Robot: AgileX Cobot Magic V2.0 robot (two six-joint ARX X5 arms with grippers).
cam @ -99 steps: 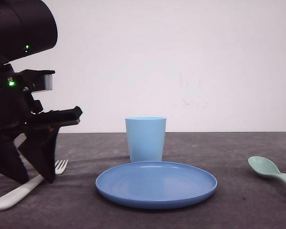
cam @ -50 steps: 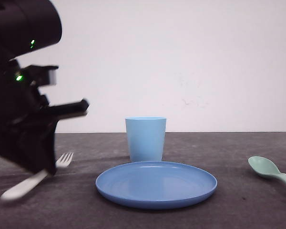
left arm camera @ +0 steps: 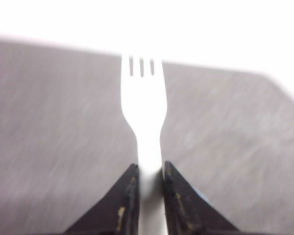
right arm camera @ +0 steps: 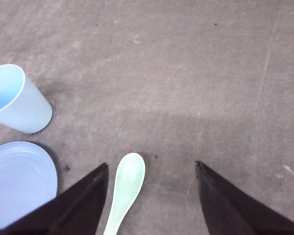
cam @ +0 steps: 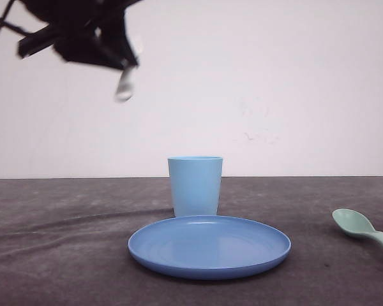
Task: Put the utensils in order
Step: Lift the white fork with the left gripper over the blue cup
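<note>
My left gripper (cam: pixel 115 58) hangs high at the upper left of the front view, blurred, shut on the white fork (cam: pixel 124 86), whose handle end sticks out below it. In the left wrist view the fork (left arm camera: pixel 142 105) is clamped by its handle between the jaws of the left gripper (left arm camera: pixel 150 169), tines pointing away over the table. The mint-green spoon (cam: pixel 356 225) lies on the table at the right. My right gripper (right arm camera: pixel 151 164) hovers open above the spoon (right arm camera: pixel 127 183), which lies close to one finger and touches neither.
A light blue cup (cam: pixel 195 185) stands upright behind a round blue plate (cam: pixel 209 245) at the table's middle. Both the cup (right arm camera: pixel 14 100) and the plate (right arm camera: pixel 17 181) lie to one side of the spoon. The dark grey tabletop (cam: pixel 64 255) has creases.
The left gripper has lifted the fork off the table at the left and swung it high up, toward the middle. Cup, plate and spoon have not moved.
</note>
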